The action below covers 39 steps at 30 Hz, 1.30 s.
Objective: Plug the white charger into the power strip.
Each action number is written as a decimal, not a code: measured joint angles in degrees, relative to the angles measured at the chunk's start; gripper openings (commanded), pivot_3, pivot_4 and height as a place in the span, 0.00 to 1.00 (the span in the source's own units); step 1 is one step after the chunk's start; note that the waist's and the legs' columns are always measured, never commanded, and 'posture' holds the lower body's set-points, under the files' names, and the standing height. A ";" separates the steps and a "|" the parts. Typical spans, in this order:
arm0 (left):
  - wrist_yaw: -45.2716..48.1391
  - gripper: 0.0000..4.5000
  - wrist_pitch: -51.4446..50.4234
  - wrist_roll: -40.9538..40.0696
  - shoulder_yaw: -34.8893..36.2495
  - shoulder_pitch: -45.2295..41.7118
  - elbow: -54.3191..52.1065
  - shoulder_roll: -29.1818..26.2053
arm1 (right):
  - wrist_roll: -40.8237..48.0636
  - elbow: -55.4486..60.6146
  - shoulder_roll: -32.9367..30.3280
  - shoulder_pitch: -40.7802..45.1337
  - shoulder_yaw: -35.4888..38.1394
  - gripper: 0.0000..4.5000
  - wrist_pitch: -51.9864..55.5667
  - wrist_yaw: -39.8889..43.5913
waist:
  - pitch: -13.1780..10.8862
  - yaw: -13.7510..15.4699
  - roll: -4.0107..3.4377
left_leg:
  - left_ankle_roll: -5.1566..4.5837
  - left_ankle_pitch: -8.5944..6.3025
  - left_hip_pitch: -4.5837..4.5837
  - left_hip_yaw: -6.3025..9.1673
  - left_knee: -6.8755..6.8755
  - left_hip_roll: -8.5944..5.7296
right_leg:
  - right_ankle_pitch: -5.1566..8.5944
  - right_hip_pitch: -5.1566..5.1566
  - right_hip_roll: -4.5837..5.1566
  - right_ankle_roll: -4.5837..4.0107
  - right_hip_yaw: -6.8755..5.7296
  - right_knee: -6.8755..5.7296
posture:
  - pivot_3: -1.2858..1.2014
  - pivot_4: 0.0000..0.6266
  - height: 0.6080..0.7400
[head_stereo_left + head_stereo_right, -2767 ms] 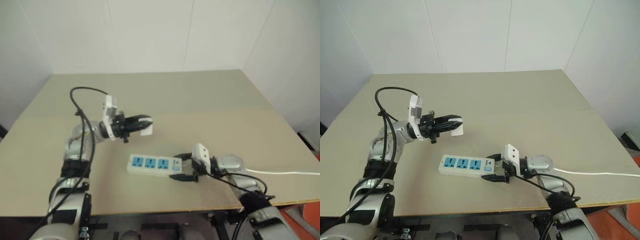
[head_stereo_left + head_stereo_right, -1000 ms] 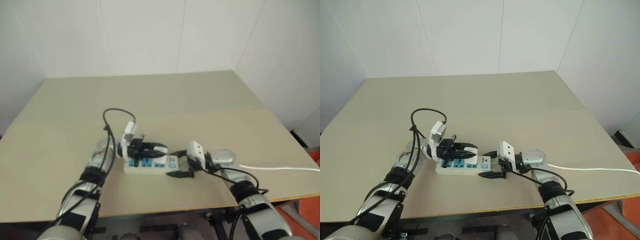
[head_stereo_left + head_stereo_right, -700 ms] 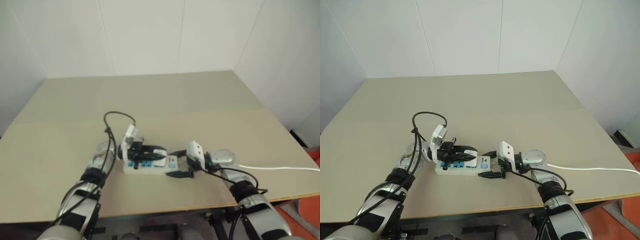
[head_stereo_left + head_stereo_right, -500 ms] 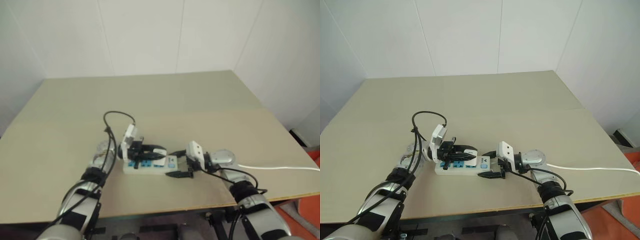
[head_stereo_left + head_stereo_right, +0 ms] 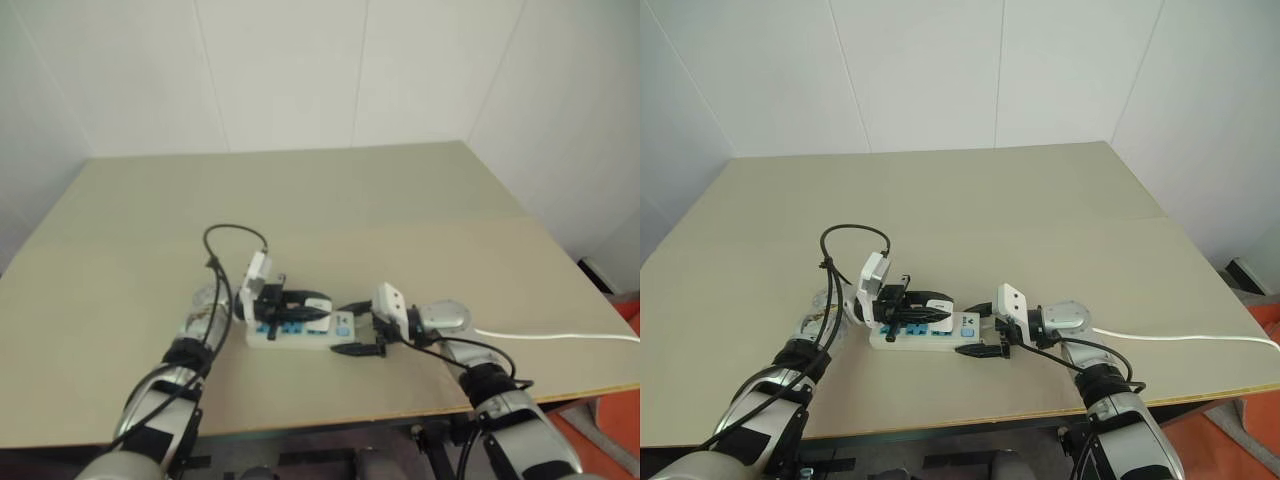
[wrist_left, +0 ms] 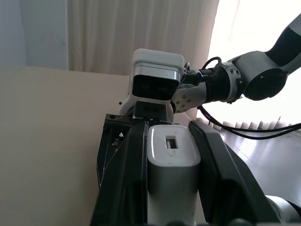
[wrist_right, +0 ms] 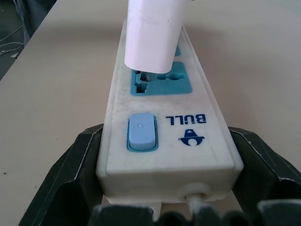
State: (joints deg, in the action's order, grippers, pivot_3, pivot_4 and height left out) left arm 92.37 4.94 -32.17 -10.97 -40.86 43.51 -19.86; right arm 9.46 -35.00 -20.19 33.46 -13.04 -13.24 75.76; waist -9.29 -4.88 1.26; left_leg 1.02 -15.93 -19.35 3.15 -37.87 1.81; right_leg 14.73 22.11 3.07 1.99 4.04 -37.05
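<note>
On the left we see the left tool point(image 5: 936, 305) closed on the white charger point(image 6: 171, 160). Its two black fingers point(image 6: 126, 174) press the charger from both sides, and the charger sits between them with its flat end face towards the wrist camera. The tool holds the charger over the power strip point(image 5: 930, 338), above the socket next to the switch. In the right wrist view the charger point(image 7: 153, 33) stands on that blue socket point(image 7: 162, 81), and a metal pin reaches the socket hole, but we cannot tell how deep it goes.

The power strip lies on the bench point(image 5: 1040, 220), near the front edge, with its long side across our view. Its blue switch point(image 7: 141, 131) is at the right end.

On the right, the right tool point(image 5: 983, 331) has its black fingers point(image 7: 70, 176) around the right end of the strip, one at each side, touching it. A thin white cable point(image 5: 1180, 338) runs from there over the bench to the right edge.
</note>
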 measured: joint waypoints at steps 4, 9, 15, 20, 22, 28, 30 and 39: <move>-0.01 0.23 -1.28 -1.22 0.55 0.59 0.01 -0.02 | -0.02 0.00 0.02 0.02 0.00 0.76 0.00 0.01 | 0.00 -0.01 0.00 | -0.01 0.00 0.00 0.01 0.00 0.01 | 0.00 0.00 0.00 0.00 -0.01 0.00 | 0.52 0.24 1.00; 0.01 0.23 -1.30 -1.75 -0.38 0.74 -0.18 -0.50 | -0.05 0.01 0.03 0.01 0.00 0.76 0.01 0.01 | 0.01 -0.03 0.00 | -0.01 0.00 0.00 0.00 0.01 0.01 | 0.00 0.00 0.00 0.00 0.00 0.01 | 0.52 0.24 1.00; 0.01 0.23 -0.44 -2.31 -1.11 0.87 -0.27 -0.83 | -0.06 0.24 0.03 -0.11 0.00 0.76 0.16 -0.06 | 0.01 -0.02 0.00 | -0.01 -0.01 0.01 0.00 0.03 0.01 | 0.01 0.00 0.00 0.01 0.00 0.02 | 0.52 0.24 1.00; 0.01 0.23 1.50 -3.62 -2.64 1.05 -0.28 -1.46 | -0.09 0.74 0.02 -0.36 0.00 0.76 0.62 -0.28 | 0.01 -0.03 0.00 | -0.01 -0.01 0.01 0.00 0.04 0.01 | 0.01 0.00 -0.01 0.01 0.00 0.03 | 0.52 0.24 1.00; 0.01 0.23 2.91 -3.91 -3.71 1.02 -0.30 -1.98 | -0.09 0.84 0.02 -0.44 0.00 0.76 0.70 -0.37 | 0.02 -0.03 0.01 | -0.01 -0.01 0.02 0.01 0.04 0.01 | 0.01 -0.01 -0.01 0.01 0.00 0.03 | 0.52 0.24 1.00; 0.01 0.23 5.96 -4.69 -6.70 -0.08 0.28 -2.90 | -0.11 0.89 0.03 -0.57 0.00 0.76 0.86 -0.55 | 0.09 -0.02 0.01 | -0.02 -0.01 0.04 0.00 0.04 0.01 | 0.01 -0.05 -0.01 0.01 0.00 0.04 | 0.52 0.24 1.00; 0.01 0.23 6.15 -5.34 -6.88 -0.75 1.94 -2.67 | -0.11 0.95 0.01 -0.63 0.01 0.76 0.94 -0.66 | 0.10 0.01 0.01 | -0.02 -0.01 0.04 0.00 0.04 0.00 | 0.02 -0.06 -0.01 0.01 -0.01 0.04 | 0.52 0.24 1.00; 0.01 0.23 10.17 -5.81 -7.25 -3.72 8.52 -1.15 | -0.11 3.10 -0.31 -1.83 0.08 0.76 2.04 -1.23 | 0.20 0.10 0.01 | -0.07 -0.04 0.02 0.00 0.06 -0.01 | 0.03 -0.06 -0.01 0.02 0.00 0.13 | 0.52 0.24 1.00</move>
State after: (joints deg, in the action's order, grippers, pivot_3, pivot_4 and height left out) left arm 92.38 15.11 -37.98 -18.22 -44.58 52.03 -21.01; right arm 9.35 -31.90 -20.50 31.62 -12.96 -11.20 74.53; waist -9.09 -4.78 1.26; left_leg 0.95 -15.97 -19.33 3.15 -37.81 1.81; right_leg 14.76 22.05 3.06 2.02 4.04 -36.91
